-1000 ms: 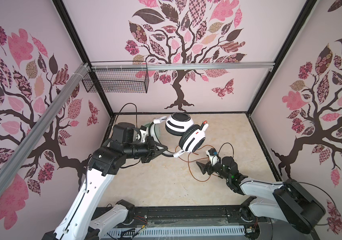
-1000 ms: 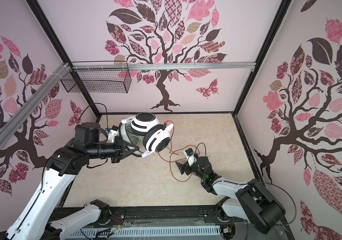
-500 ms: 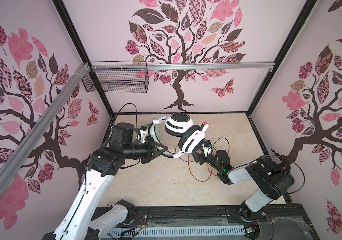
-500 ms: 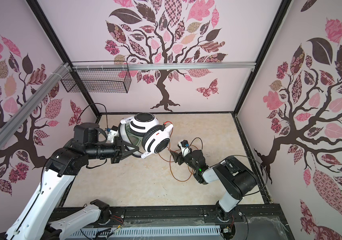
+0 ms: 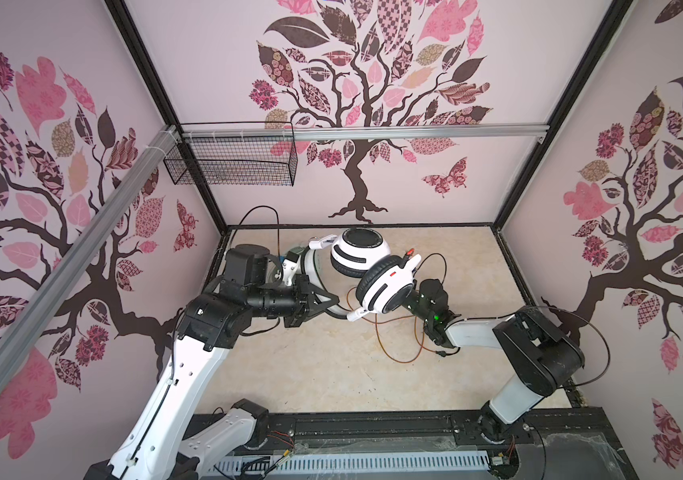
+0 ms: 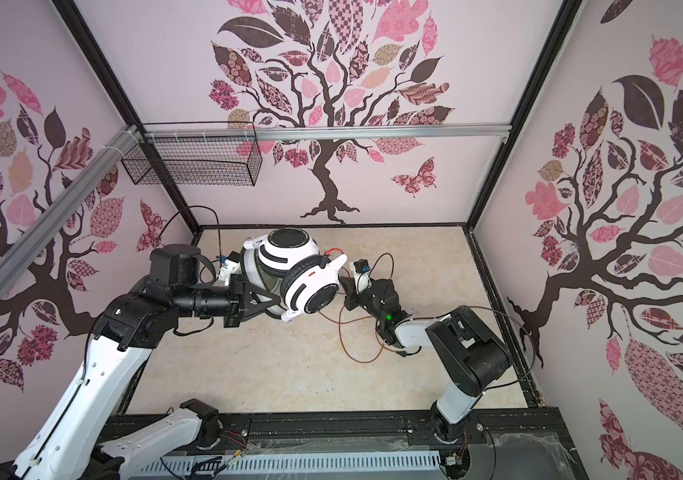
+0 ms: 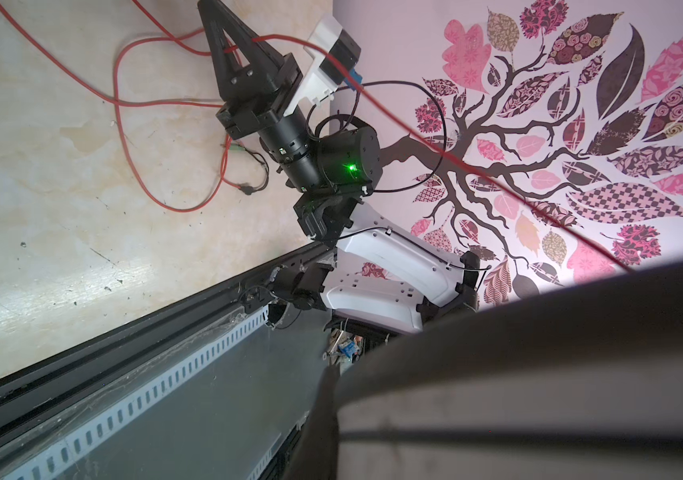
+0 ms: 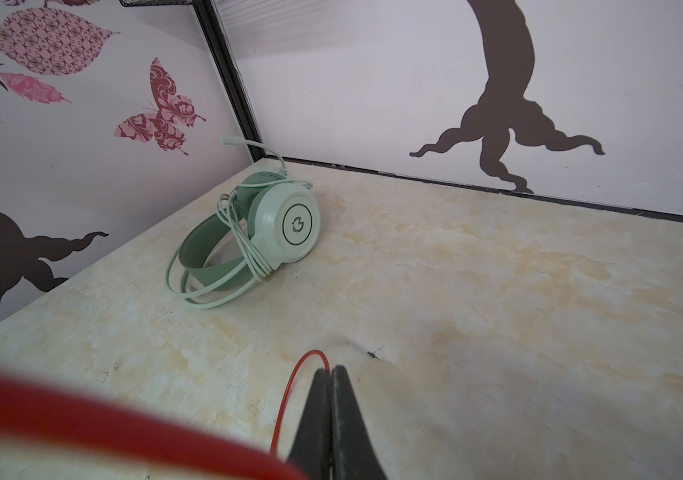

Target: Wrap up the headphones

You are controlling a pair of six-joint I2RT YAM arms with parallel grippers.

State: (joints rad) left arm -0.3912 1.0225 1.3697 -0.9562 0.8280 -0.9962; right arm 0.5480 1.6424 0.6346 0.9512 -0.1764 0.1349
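Green headphones [image 8: 256, 232] sit on table [image 5: 310, 374] by back corner, cable wound: done. White-black headphones [image 5: 385, 286] held in air, L hand [image 5: 329, 300] clamped on headband. R hand [image 8: 330, 370] pinches red cable [image 5: 398, 347], mostly loose, so wrap looks barely begun.

Headphones: two pairs, a white-and-black pair [image 5: 385, 286] and a mint-green pair [image 8: 285, 224]
Cables: two, an orange-red cable [image 7: 173, 210] and a pale green cable [image 8: 244, 247]
Wire basket [image 5: 231, 162]: one
My arms [image 5: 190, 374]: two
My grippers: two, left gripper [image 5: 333, 298] and right gripper [image 8: 331, 372]
Painted trees [image 5: 356, 187]: three
Painted butterflies [image 5: 445, 178]: three
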